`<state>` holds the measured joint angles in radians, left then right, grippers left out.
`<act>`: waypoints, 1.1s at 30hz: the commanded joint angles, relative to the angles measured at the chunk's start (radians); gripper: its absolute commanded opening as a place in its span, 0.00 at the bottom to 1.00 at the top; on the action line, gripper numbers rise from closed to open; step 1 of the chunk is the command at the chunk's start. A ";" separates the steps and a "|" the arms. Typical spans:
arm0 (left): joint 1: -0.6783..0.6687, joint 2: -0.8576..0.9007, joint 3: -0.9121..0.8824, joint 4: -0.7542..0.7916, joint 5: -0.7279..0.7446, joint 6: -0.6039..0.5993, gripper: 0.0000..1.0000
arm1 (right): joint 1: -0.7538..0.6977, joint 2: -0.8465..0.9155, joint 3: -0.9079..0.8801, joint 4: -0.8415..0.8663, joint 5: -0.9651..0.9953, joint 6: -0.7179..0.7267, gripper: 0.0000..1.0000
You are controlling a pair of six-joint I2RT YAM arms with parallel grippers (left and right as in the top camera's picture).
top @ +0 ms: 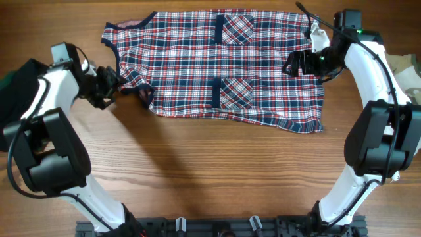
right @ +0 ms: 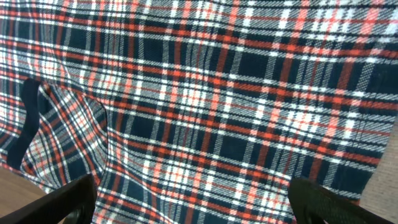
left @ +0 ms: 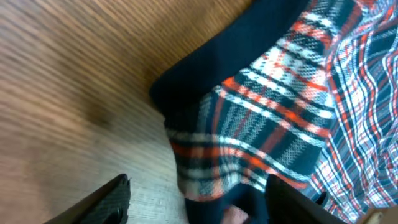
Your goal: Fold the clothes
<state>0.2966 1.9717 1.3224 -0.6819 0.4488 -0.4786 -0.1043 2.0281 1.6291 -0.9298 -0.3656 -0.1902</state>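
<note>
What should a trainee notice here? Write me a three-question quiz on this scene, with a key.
1. True or false: the right gripper is shut on the plaid shirt.
2. Which gripper has the shirt's navy-trimmed edge between its fingers? A) left gripper B) right gripper C) neither
3. In the overhead view, how many pockets show on the shirt?
Key: 1 false, its jaws stand wide apart over the cloth. 2 C. 3 two.
</note>
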 commanded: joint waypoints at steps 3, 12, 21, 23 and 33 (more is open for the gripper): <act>0.004 0.006 -0.083 0.107 0.029 -0.106 0.62 | 0.003 0.011 -0.018 0.032 0.003 -0.046 0.96; 0.004 0.005 -0.084 0.227 -0.031 -0.098 0.15 | 0.003 0.012 -0.047 0.058 0.007 -0.047 0.85; 0.003 -0.003 0.040 0.189 -0.057 0.047 0.05 | 0.003 0.012 -0.048 0.062 0.028 -0.047 0.59; 0.003 -0.003 0.105 0.129 -0.057 0.098 0.06 | 0.003 0.012 -0.053 0.081 0.029 -0.043 0.04; -0.089 -0.005 0.193 0.011 -0.218 0.270 0.12 | 0.016 0.012 -0.267 0.319 0.029 -0.042 0.04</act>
<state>0.2348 1.9717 1.4975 -0.6678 0.3130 -0.2611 -0.0940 2.0293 1.4094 -0.6495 -0.3424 -0.2298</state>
